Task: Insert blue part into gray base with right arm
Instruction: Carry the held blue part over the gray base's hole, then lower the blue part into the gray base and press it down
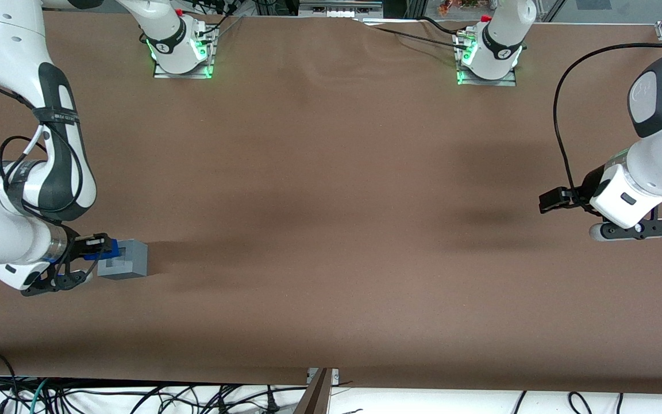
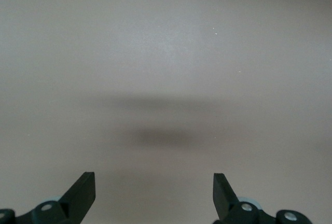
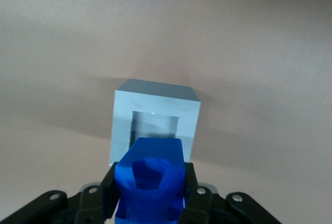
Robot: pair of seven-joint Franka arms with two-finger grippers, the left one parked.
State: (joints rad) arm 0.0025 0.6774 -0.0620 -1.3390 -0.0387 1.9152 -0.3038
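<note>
- Gripping the blue part (image 3: 150, 180) between its two black fingers (image 3: 110, 190), the claw (image 1: 96, 249) sat low over the counter (image 1: 331, 201) at the working arm's end of it, with one finger pressed against each side of the piece.
- In the right wrist view, the blue part showed a lumpy top with a hollow in the middle, and its leading edge overlapped the near rim of the gray base (image 3: 155, 123).
- From the front view, the blue part (image 1: 111, 248) sat right at the edge of the gray base (image 1: 127, 259), on the side facing the claw; whether the two touched could not be told.
- The gray base rested flat on the counter, its square recess facing up and uncovered.
- The right arm (image 1: 26, 190) bent down from above the counter's edge to the claw, with thin black cables looped along its wrist.
- The brown counter surface showed soft shadows stretching away from the base toward the parked arm's end.
</note>
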